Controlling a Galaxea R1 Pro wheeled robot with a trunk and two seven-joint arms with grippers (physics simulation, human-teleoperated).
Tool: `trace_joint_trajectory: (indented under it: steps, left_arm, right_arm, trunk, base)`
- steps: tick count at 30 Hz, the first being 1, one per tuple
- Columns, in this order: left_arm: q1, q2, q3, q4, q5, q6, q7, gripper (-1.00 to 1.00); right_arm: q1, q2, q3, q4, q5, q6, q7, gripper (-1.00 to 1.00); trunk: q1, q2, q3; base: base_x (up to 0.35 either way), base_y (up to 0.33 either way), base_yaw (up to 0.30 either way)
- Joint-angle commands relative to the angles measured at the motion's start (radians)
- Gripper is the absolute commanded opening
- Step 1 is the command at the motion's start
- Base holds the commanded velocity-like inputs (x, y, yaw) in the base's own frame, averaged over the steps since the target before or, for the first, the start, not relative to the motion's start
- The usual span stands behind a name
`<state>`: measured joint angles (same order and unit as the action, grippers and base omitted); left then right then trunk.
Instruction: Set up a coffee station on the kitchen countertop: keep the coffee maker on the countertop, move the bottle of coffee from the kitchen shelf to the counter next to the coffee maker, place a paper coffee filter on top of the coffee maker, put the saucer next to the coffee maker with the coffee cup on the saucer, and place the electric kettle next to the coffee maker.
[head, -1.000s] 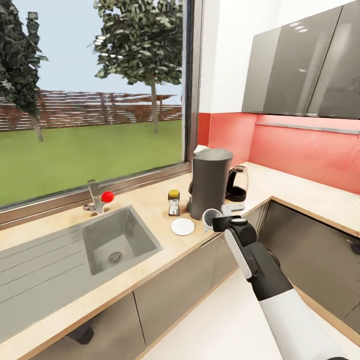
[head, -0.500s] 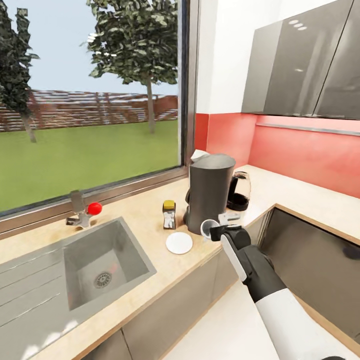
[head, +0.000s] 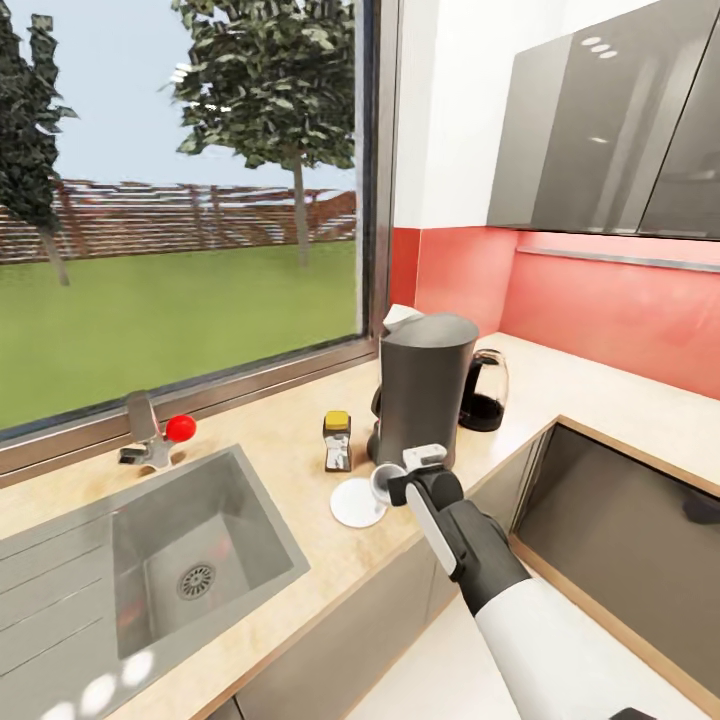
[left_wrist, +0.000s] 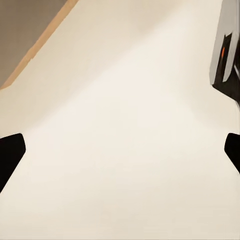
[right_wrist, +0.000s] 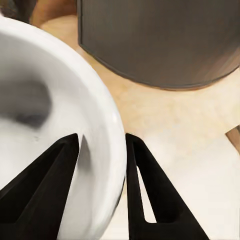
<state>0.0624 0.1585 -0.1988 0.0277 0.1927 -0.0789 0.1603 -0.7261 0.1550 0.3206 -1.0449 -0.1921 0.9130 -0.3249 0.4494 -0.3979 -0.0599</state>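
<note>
Four of five pieces parked by the coffee maker (head: 424, 385) on the kitchen countertop (head: 290, 425): bottle of coffee (head: 337, 441), electric kettle (head: 487, 391), saucer (head: 355, 503), plus something white behind the drum's top, maybe the paper coffee filter. Just the coffee cup (head: 384, 484) left, pinched at its rim by the right gripper (head: 400, 487), hanging over the saucer's edge. Left gripper (left_wrist: 120, 150) spread wide over pale floor. Red backsplash, big garden window, steel sink
</note>
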Motion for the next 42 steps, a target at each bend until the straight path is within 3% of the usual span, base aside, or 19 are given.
trace_joint_trajectory:
  steps: [1,9,42]
  left_arm:
    - [-0.001,-0.002,-0.008,0.001,0.010,-0.006,0.000,1.00]
    - [-0.003,-0.025,-0.008,-0.001,0.010,-0.007,-0.001,1.00]
    - [-0.004,-0.025,-0.008,0.000,0.010,-0.008,0.001,1.00]
  right_arm:
    - [-0.001,0.000,0.002,0.002,-0.010,0.008,-0.009,-1.00]
    - [-0.001,-0.001,0.003,0.036,-0.009,0.024,-0.010,-1.00]
    - [-0.001,-0.004,0.002,0.054,-0.006,0.024,-0.012,-1.00]
  trunk:
    - [0.001,-0.002,-0.002]
    - [0.001,-0.002,-0.002]
    - [0.001,-0.002,-0.004]
  base:
    - [0.004,0.000,0.000]
    - [0.001,0.000,0.000]
    - [0.000,0.000,0.010]
